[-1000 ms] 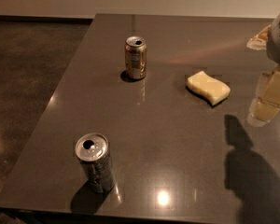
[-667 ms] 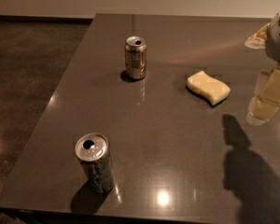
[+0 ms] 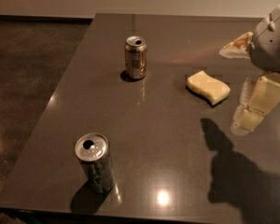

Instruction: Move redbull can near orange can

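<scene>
Silver redbull can (image 3: 95, 164) upright (seemingly); gripper (image 3: 253, 107) far right.

Tool (image 3: 238, 85), right edge of view, over the surface (image 3: 154, 139): rounded pale grey housing, small dark mark low down; cream-yellow blocky plastic segments, one with a ribbed edge.

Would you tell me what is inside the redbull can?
In the redbull can, only a dark opening in its silver top shows; the contents are hidden. The gripper hangs at far right.
</scene>
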Motion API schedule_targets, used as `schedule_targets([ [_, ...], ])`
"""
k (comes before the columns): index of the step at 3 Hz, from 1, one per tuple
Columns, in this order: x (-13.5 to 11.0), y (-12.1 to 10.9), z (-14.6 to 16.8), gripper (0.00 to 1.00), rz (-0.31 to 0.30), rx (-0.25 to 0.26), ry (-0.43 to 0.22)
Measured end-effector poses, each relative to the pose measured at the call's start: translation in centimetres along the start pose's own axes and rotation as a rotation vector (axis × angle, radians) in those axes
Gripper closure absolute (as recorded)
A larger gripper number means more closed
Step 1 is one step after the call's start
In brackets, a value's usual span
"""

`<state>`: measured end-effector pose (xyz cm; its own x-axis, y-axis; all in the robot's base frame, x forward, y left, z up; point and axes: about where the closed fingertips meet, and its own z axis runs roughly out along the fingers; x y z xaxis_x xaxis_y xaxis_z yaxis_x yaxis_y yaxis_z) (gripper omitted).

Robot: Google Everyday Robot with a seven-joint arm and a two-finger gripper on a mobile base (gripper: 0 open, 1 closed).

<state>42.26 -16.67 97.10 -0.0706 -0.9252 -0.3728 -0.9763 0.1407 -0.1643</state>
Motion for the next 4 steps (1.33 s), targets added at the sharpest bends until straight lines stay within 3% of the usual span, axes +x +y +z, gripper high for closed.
schedule_targets([
  [2,-5.6,6.6,3.3,0.0,-0.091,-0.096,-0.196],
  [4,-11.5,11.7,6.3,0.0,-0.118,-0.133,-0.312],
])
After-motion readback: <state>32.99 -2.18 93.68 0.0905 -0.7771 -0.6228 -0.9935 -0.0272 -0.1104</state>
